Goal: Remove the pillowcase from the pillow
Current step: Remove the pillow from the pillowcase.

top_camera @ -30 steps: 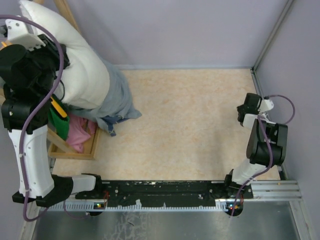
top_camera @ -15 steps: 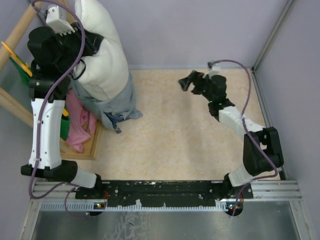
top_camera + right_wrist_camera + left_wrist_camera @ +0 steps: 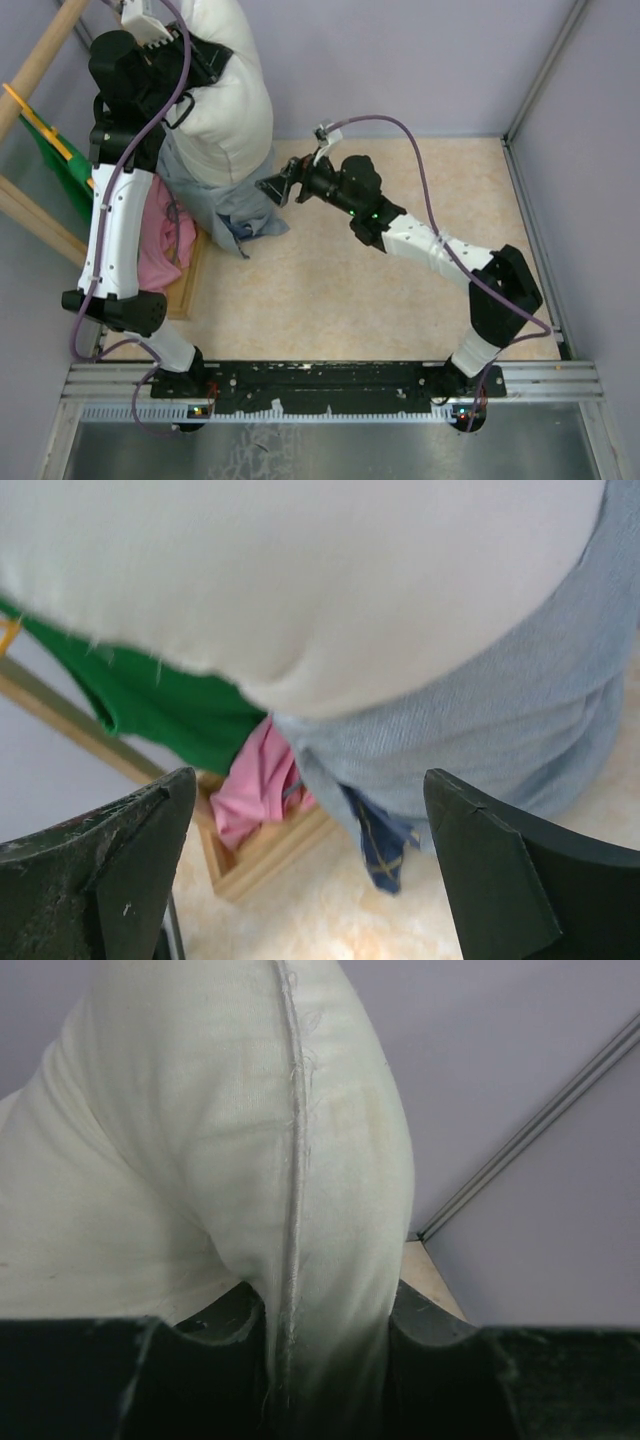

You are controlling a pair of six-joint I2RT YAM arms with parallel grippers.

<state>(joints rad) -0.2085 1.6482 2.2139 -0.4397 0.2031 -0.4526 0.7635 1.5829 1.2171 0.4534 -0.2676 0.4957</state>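
The white pillow [image 3: 238, 95] hangs upright at the back left, and my left gripper [image 3: 200, 62] is shut on its top end. In the left wrist view the seamed pillow [image 3: 250, 1140] is pinched between the fingers [image 3: 425, 1325] of my left gripper [image 3: 320, 1315]. The pillowcase [image 3: 215, 195], turned to its blue-grey inside, is bunched around the pillow's lower end, with a navy flap [image 3: 240, 232] touching the table. My right gripper [image 3: 282, 186] is open just right of that bunch. Its wrist view has the pillowcase [image 3: 500, 710] and pillow [image 3: 300, 580] ahead of the open right gripper [image 3: 310, 790].
A wooden frame [image 3: 190, 290] at the left table edge holds a pink cloth [image 3: 165, 245]. A green cloth [image 3: 60, 170] hangs from a slanted wooden bar [image 3: 40, 60]. The pink cloth [image 3: 255, 785] and green cloth [image 3: 160, 705] lie left of the pillowcase. Grey walls stand close behind.
My right arm has swung from the far right across the table to the pillowcase, and its jaws have opened. My left arm has carried the pillow toward the back and to the right.
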